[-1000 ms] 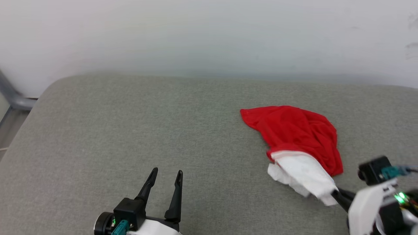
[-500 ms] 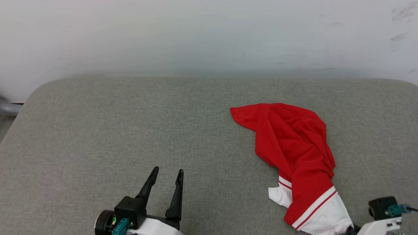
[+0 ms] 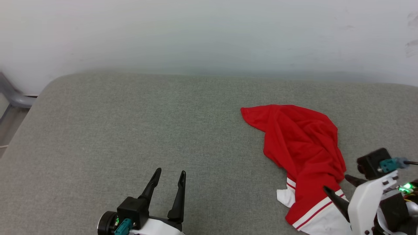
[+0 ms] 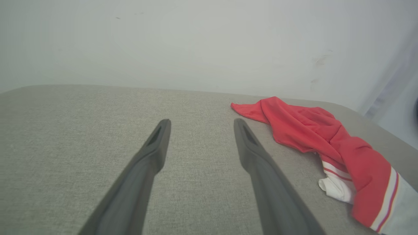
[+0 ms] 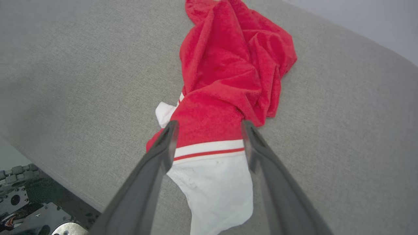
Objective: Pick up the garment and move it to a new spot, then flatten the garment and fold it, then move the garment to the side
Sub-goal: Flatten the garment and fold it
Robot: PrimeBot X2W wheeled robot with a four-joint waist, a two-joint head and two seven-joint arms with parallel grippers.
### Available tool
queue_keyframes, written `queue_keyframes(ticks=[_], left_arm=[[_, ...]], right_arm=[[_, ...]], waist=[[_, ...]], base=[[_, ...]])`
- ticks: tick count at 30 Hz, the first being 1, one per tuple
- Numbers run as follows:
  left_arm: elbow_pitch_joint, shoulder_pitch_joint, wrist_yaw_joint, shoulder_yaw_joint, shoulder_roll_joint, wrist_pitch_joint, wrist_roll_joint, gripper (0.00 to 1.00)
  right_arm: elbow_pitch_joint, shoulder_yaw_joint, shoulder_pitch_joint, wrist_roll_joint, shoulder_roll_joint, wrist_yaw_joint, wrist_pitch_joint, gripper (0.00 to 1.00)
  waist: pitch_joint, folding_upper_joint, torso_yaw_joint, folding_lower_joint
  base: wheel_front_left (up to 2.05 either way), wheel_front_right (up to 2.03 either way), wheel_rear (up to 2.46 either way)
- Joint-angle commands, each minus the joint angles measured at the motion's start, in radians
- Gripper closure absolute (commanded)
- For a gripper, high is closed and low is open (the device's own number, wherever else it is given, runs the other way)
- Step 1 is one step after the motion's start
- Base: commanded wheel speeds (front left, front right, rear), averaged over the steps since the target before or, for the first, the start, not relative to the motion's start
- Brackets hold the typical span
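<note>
item under inspection: the garment (image 3: 303, 143), a red jersey-style shirt, lies bunched and twisted on the grey upholstered cushion (image 3: 130, 130). right gripper (image 3: 335, 182): jaws stand wide apart, nothing clamped. the red-white striped trim (image 5: 209, 151) and the white sleeve (image 5: 215, 186) lie directly between and beneath its two fingers, and the red body (image 5: 228, 65) runs on ahead of the fingertips in a rumpled ridge. whether the fingers touch the cloth cannot be told. left gripper (image 3: 171, 171): jaws also apart, empty, over bare cushion, with the garment well off to its right and somewhat ahead. handling assessment: the cloth is judged thin, light and wholly limp. it will drape, stretch and trail rather than hold any shape, and a pinch on one layer may drag the rest along the rough upholstery. slip risk is judged low on knit fabric, though a shallow bite on a single fold could pull free. recommended hold: the sleeve hem or the stitched trim band lying between the right fingers, where doubled seams should give the firmest purchase. for flattening, a second hold by the left gripper on the far pointed corner (image 3: 248, 112), ahead of the right fingertips, would likely help spread the shirt.
</note>
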Motion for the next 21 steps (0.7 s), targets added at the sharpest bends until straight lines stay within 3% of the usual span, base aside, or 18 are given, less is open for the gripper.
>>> queue_keyframes(ticks=[1,4,11,21], left_arm=[[-0.003,-0.009,0.001,-0.003,0.000,-0.002,-0.005,0.00],[-0.002,-0.018,-0.001,-0.011,0.000,-0.002,-0.005,0.00],[0.003,-0.044,0.000,-0.025,0.000,-0.002,-0.004,0.00],[-0.002,-0.053,0.008,-0.045,0.000,-0.002,-0.009,0.00]], right_arm=[[0.001,0.015,-0.022,-0.018,-0.012,-0.001,0.029,0.00],[0.052,0.053,-0.081,-0.038,-0.006,-0.001,0.062,0.00],[0.298,0.138,-0.248,-0.082,0.007,-0.001,0.110,0.00],[0.591,0.194,-0.355,-0.104,0.017,-0.001,0.103,0.00]], waist=[[0.008,0.0000,0.007,0.0000],[0.019,0.0000,0.017,0.0000],[0.049,0.0000,0.064,0.0000],[0.092,0.0000,0.117,0.0000]], base=[[0.00,0.00,0.00],[0.00,0.00,0.00],[0.00,0.00,0.00],[0.00,0.00,0.00]])
